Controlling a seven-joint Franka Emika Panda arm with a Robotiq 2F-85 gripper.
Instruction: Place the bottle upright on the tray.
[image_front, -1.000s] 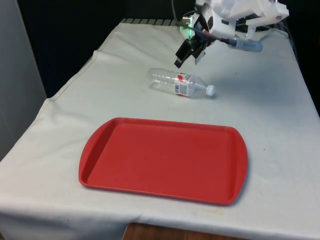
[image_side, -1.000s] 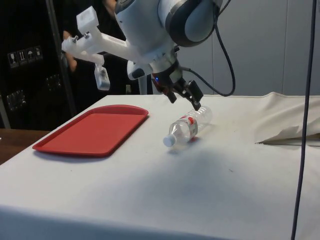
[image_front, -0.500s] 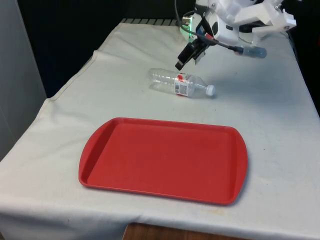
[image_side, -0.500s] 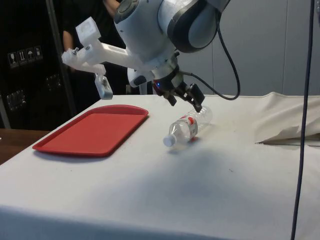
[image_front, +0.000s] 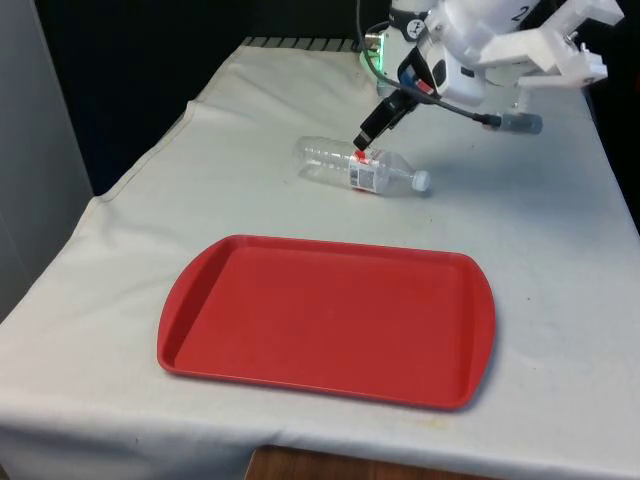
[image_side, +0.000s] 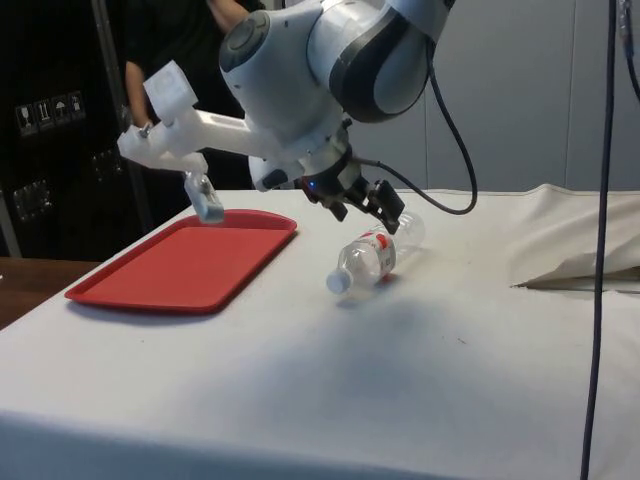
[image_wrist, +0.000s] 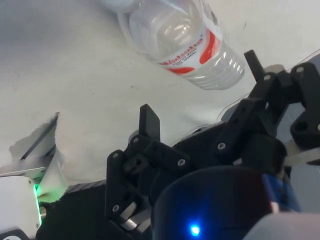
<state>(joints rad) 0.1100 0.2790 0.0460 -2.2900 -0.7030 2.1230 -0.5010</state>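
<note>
Side view shows the clear water bottle (image_side: 375, 252) lying on its side on the white cloth (image_side: 450, 350), near the table's far end, its white cap (image_side: 337, 283) toward the red tray (image_side: 185, 262). The black gripper (image_side: 368, 202) hangs just above its label with its fingers (image_wrist: 149, 121) spread apart, likely so they can drop around the bottle. The tray waits nearer the front edge, well apart
</note>
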